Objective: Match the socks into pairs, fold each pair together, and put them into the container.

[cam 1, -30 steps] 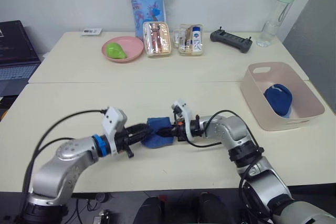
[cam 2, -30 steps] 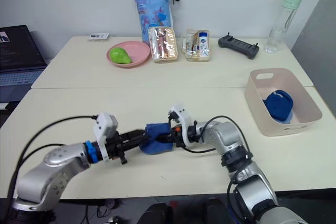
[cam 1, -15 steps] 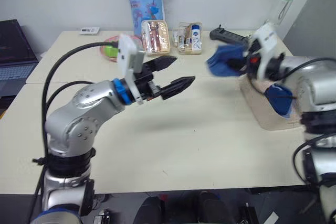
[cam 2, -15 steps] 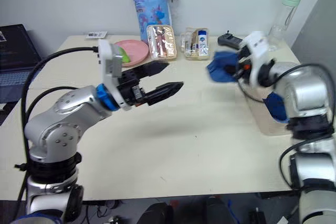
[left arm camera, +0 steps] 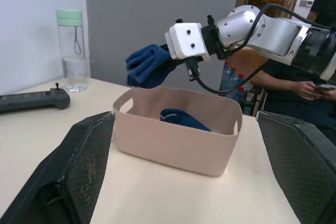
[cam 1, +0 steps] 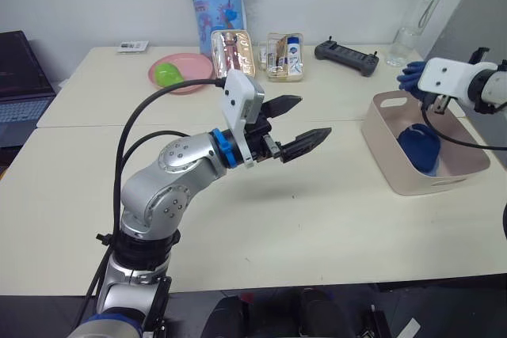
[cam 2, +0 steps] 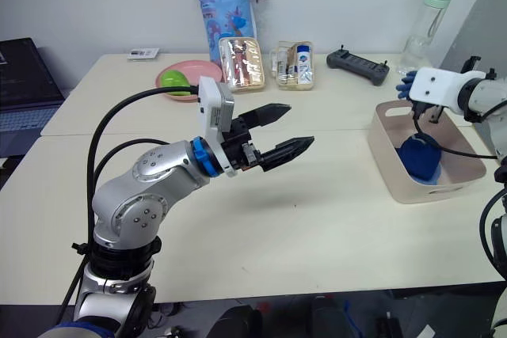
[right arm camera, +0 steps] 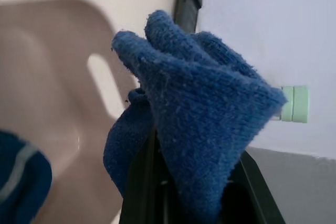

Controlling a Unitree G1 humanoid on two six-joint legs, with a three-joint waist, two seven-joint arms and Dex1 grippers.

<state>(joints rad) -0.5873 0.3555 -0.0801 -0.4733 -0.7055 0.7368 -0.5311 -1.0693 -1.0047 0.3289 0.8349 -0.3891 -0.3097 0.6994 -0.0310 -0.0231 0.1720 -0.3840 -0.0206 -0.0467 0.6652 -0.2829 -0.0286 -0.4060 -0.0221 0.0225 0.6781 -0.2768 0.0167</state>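
I'm holding the left end effector [cam 1: 305,125] mid-frame above the tabletop [cam 1: 317,219], fingers apart, w/ nothing in it. Right end effector [left arm camera: 164,65], upper right of frame, is clamping a blue sock bundle [left arm camera: 147,66] just over the container [cam 1: 444,176] rim; another folded pair [cam 1: 420,148] is lying inside.

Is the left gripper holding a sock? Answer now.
No: the left gripper is open and empty above the table, while the right gripper holds the folded socks.
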